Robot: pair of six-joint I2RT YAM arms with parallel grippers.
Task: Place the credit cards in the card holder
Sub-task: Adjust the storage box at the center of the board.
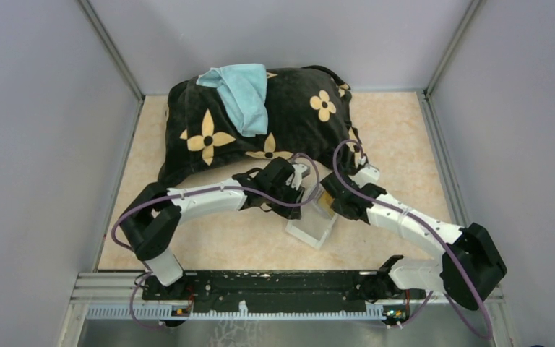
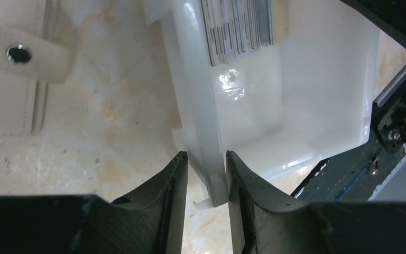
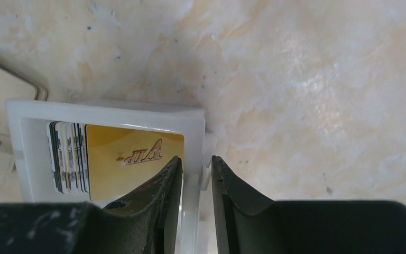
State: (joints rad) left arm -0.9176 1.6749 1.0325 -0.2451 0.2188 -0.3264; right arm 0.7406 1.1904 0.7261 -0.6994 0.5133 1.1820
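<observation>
- Marbled beige tabletop (image 1: 224, 246) covers the floor of a grey-walled enclosure, and both arms reach in toward its middle.
- Left jaws are clenched on one wall of the white tray (image 2: 198, 106), near a corner, with a dark pad (image 2: 175, 201) against each face of that wall.
- Right jaws straddle another wall of the same tray, one finger inside and one outside. They seem to pinch it, though the right wrist view is too tight to rule out a sliver of gap.
- Inside the tray sit the credit cards (image 3: 132, 156), bunched together. A gold one marked "VIP" shows its face just beside the inner right finger, and the dark and pale edges of the others are fanned next to it.
- Outside the tray, just beside its wall, the tan card holder (image 2: 5, 90) lies flat on the tabletop, its snap tab (image 2: 26, 53) sticking out toward the tray.
- From above, the tray sits between the two wrists, skewed to the table edges.
- Farther back, a black bag (image 1: 296, 123) printed with yellow flowers slumps against the rear wall, and a teal cloth (image 1: 242, 94) is draped over its top.
</observation>
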